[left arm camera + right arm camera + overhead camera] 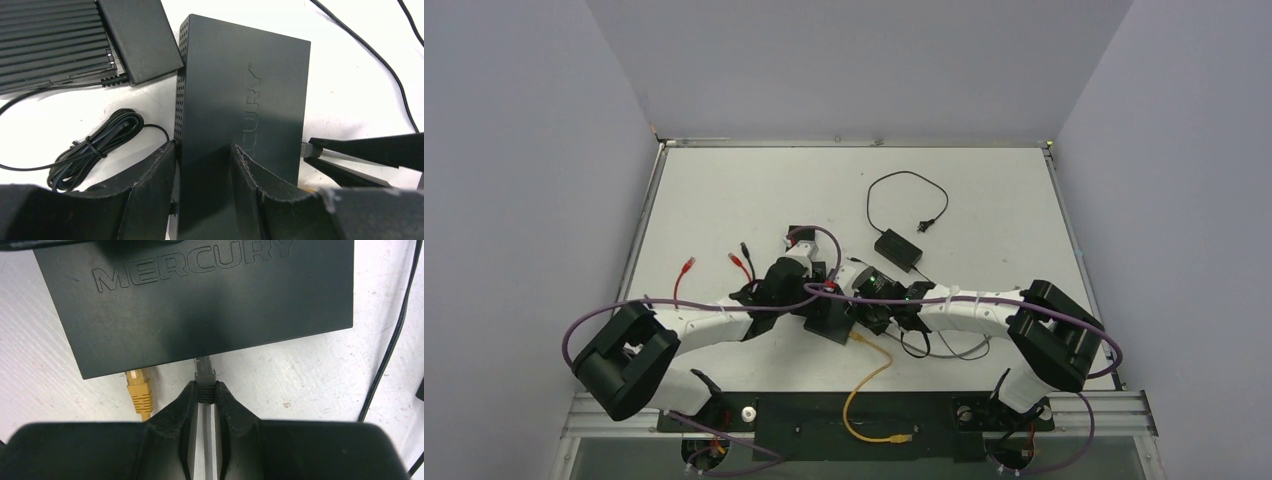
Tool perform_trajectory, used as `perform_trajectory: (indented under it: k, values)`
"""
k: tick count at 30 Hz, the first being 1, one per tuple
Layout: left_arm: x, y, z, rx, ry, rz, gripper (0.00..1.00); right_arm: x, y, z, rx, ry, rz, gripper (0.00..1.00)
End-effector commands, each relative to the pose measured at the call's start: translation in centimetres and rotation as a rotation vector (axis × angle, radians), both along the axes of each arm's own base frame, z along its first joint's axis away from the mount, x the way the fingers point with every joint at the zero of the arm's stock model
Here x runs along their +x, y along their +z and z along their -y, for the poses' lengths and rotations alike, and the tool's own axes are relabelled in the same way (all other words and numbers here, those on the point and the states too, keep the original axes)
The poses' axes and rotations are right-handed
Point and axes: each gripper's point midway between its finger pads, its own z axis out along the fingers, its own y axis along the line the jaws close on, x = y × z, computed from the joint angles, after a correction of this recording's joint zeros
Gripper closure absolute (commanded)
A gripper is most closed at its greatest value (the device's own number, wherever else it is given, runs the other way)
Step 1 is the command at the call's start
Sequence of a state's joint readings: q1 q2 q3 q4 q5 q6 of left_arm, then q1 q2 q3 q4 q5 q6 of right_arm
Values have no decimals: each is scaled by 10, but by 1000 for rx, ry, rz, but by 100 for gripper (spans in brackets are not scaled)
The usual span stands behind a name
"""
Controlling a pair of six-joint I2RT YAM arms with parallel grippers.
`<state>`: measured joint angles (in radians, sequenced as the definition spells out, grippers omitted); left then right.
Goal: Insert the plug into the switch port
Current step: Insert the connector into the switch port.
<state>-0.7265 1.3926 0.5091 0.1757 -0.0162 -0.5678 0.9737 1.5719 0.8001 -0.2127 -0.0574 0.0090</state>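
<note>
Checking in from the remote console: I'd call this the insertion step itself. The switch [200,300] sits mid-table between the two arms. The left gripper [204,150] is closed on it, one finger against the vented side and the other on the top face, so I read that as bracing it in place.

The right gripper [206,390] comes in from the right and is pinched tight on the grey plug [204,371], gripping just behind the head. The plug's nose is right at the switch's port edge and disappears under the lip. From my wrist cam I honestly can't tell if it's seated or only started. A fair bit of the head is visible outside the case, so my guess is it's not fully home. The yellow plug [138,390] just beside it is already in its own port and shows about the same amount, so that guess is shaky.

The next move, I reckon, is a short straight push along the plug's axis into the port. The left arm needs to hold the switch firm so it doesn't slide away, and there should be no twisting. Release comes only after that.
</note>
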Motion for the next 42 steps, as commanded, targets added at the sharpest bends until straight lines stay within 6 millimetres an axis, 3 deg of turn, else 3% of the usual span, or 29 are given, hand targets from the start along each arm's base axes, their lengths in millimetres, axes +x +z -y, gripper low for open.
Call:
perform_trajectory:
  k: [1,14,42]
  values:
    - [-51,14,39,-134,-224,-81,61,42,92,-77,383,64,224,100]
    - [-68,33,51,-210,-302,-61,61,28,114,-96,456,214,237,100]
    - [-90,58,66,-363,-373,-63,62,26,167,-135,626,295,305,100]
